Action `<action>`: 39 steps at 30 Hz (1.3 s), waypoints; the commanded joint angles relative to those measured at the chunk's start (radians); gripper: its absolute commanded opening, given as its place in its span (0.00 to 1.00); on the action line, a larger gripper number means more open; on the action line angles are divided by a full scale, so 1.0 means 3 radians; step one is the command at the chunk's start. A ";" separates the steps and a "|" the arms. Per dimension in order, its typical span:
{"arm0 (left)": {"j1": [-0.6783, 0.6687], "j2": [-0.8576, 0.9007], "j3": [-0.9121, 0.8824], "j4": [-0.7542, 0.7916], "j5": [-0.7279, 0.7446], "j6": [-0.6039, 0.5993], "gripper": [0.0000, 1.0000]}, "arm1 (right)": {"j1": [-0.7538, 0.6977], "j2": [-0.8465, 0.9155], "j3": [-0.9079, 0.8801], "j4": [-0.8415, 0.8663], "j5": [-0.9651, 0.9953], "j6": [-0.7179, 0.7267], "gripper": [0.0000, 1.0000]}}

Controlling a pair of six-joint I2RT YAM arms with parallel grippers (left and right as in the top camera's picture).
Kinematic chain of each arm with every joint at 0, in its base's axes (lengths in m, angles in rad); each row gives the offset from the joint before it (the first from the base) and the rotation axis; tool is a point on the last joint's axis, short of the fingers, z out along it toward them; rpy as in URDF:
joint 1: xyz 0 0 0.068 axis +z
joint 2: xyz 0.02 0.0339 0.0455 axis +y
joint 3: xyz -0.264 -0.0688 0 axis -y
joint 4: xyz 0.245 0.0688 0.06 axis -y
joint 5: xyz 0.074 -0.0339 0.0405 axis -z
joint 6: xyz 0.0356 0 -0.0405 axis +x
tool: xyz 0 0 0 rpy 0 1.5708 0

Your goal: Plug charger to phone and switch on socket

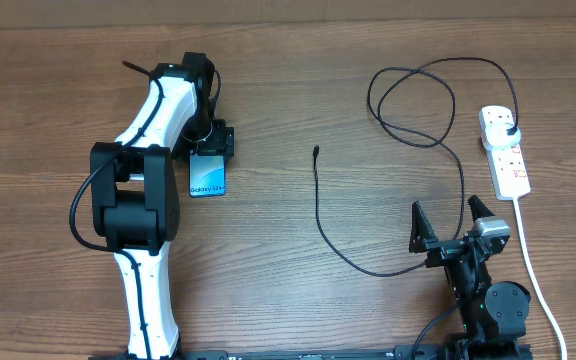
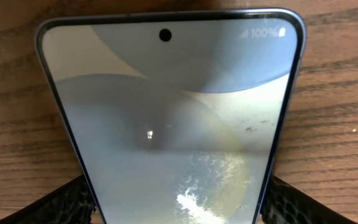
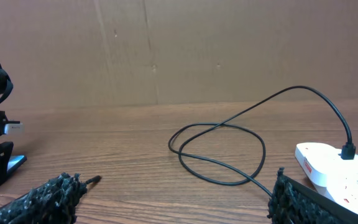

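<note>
Overhead, the left pincer (image 1: 211,148) straddles the phone (image 1: 207,181) at centre left, with the left arm (image 1: 153,120) folded over it. The charger (image 1: 317,200) lies well apart, mid-frame.

From the left wrist, fingers (image 2: 64,204) flank the phone. Whether they press it, I cannot tell; better to centre them before squeezing.

From the right wrist, the right pincer (image 3: 176,186) is spread wide and empty, high over the counter (image 3: 135,143), with the socket (image 3: 334,168) at lower right.

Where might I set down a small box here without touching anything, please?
Bare wood lies between the phone and the charger tip, and left of the left arm. The right side is crowded: charger loops, socket, right claw.
</note>
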 commanded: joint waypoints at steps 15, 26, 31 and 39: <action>-0.0045 0.0117 -0.0280 0.0107 0.0132 -0.0080 0.78 | 0.0015 -0.0039 -0.0036 0.0013 0.0009 0.0010 1.00; -0.0042 0.0116 -0.0217 0.0033 0.0132 -0.0080 0.76 | 0.0015 -0.0039 -0.0036 0.0013 0.0009 0.0010 1.00; -0.0042 0.0116 -0.0154 -0.0036 0.0132 -0.0079 0.76 | 0.0015 -0.0039 -0.0036 0.0014 0.0009 0.0009 1.00; -0.0042 0.0116 -0.0136 -0.0050 0.0134 -0.0080 0.77 | 0.0015 -0.0039 -0.0036 0.0013 0.0009 0.0009 1.00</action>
